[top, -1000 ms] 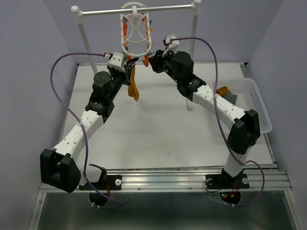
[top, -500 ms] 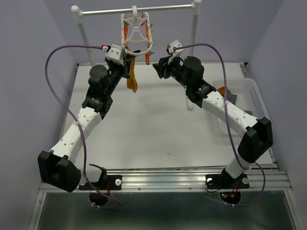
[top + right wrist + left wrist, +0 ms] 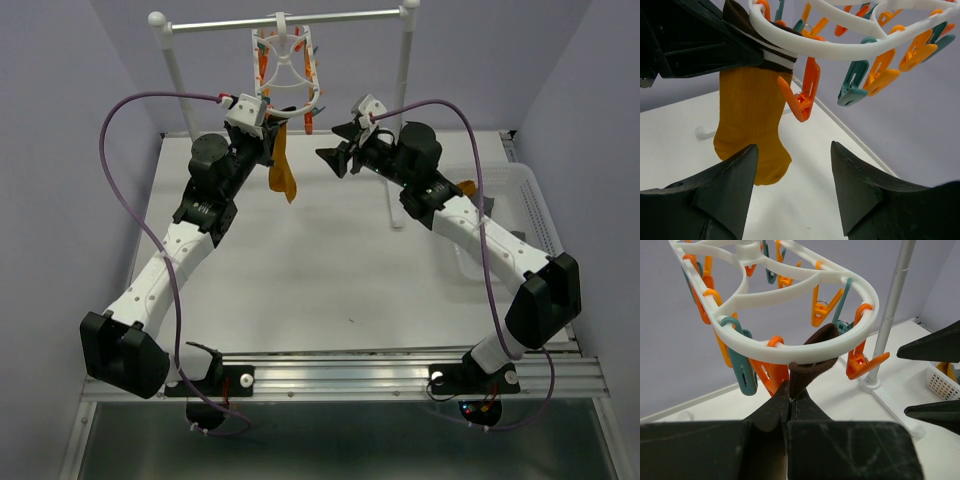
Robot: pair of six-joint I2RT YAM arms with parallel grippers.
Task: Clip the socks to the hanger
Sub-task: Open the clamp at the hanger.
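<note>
One mustard sock [image 3: 751, 117], pinched by the left fingers [image 3: 771, 410], seemingly touches the hanger [image 3: 805, 347].

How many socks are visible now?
3. One mustard sock hangs at the hanger in the left jaws; another mustard sock and a grey sock in the basket. More may be hidden.

lavender walls [image 3: 60, 100], white table [image 3: 330, 270]

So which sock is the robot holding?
The mustard sock with the striped cuff, pinched by the left gripper; the other socks lie in the basket.
</note>
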